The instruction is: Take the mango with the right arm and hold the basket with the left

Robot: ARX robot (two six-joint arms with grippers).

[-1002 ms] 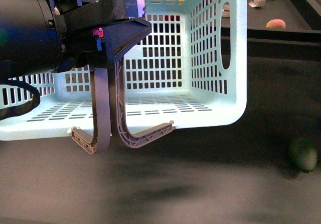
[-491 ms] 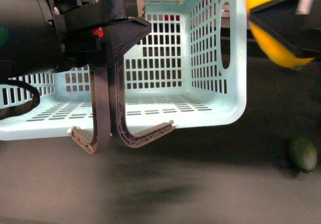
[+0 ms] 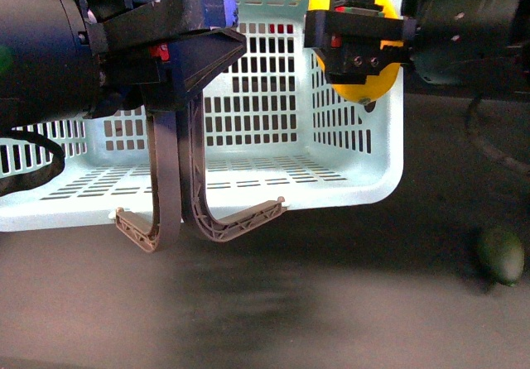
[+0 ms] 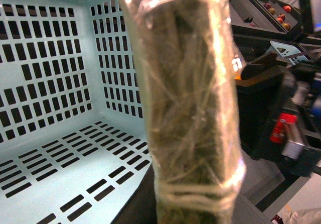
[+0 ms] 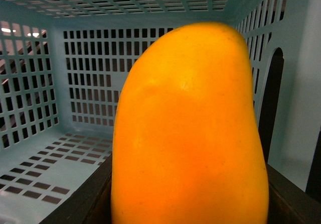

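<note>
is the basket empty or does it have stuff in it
Empty: the basket shows a bare floor in every view; the mango hangs in the right claw.

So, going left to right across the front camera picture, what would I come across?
left gripper clamped on the basket handles → mango held in the right gripper → dark green fruit

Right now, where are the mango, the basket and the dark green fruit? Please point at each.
mango (image 5: 190, 133), right wrist view, on the middle of its yellow skin.
basket (image 3: 265, 88), front view, on its far slotted wall.
dark green fruit (image 3: 500, 255), front view, on its middle.
</note>
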